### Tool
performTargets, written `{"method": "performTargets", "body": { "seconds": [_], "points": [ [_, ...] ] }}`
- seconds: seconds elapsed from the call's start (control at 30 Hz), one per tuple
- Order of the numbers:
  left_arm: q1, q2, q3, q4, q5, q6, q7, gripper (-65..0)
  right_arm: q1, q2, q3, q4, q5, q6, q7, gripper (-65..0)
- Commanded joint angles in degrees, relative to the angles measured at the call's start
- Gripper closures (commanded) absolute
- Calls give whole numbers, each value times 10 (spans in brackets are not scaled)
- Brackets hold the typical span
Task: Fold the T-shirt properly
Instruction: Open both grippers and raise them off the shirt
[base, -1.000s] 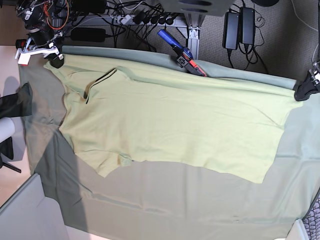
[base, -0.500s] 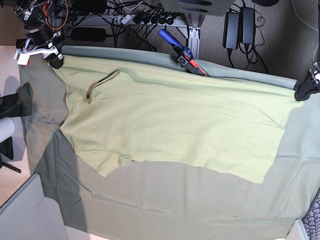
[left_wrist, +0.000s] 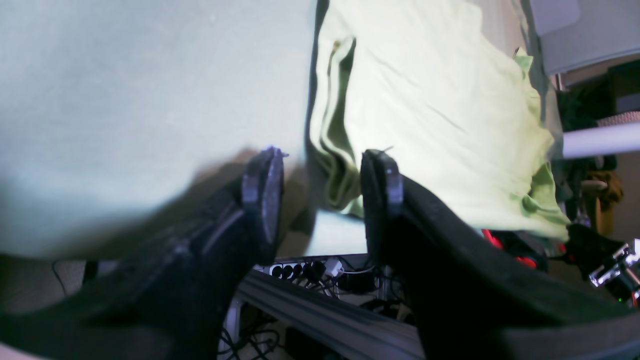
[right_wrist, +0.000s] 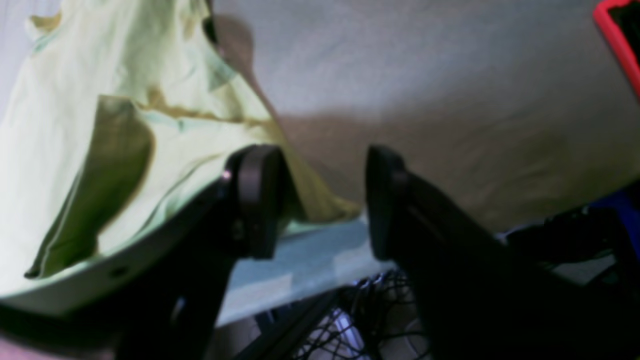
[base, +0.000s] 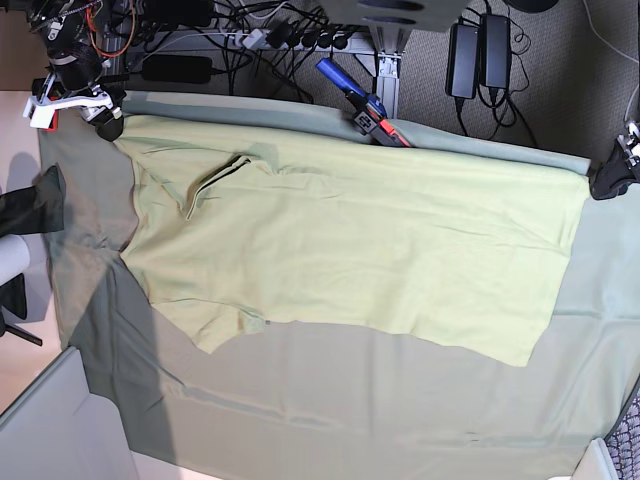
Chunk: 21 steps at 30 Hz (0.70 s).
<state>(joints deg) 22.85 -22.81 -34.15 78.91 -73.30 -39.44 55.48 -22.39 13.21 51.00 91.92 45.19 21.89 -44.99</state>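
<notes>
While fingers (left_wrist: 265, 192) gape, T-shirt (base: 350, 240) corners (loose) lie between.

- T-shirt (base: 350, 250): plain pale yellow-green, no pattern.
- Cloth (base: 330, 400) over the counter: duller grey-green, plain.
- Clamp (base: 362, 106) at the counter's far edge: blue, red-tipped.

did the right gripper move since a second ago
Barely. In the base view the right gripper is still at the T-shirt corner, but its jaws now stand apart.

Bright, sharp base view; blurred, edge-warped wrist views.
</notes>
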Motion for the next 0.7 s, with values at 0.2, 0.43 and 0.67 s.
{"method": "performTargets", "body": {
  "seconds": [0.2, 0.43, 0.67],
  "points": [
    [-1, -44, -110, 13, -16, -6, -23, -331, 3, 45, 7, 11, -8, 17, 33, -276],
    [-33, -75, -113, 13, -17, -6, -30, -331, 68, 79, 9, 11, -13, 17, 43, -276],
    [-80, -75, -31, 13, -10, -6, -30, -331, 217, 79, -36, -58, -45, 17, 52, -276]
  ]
}}
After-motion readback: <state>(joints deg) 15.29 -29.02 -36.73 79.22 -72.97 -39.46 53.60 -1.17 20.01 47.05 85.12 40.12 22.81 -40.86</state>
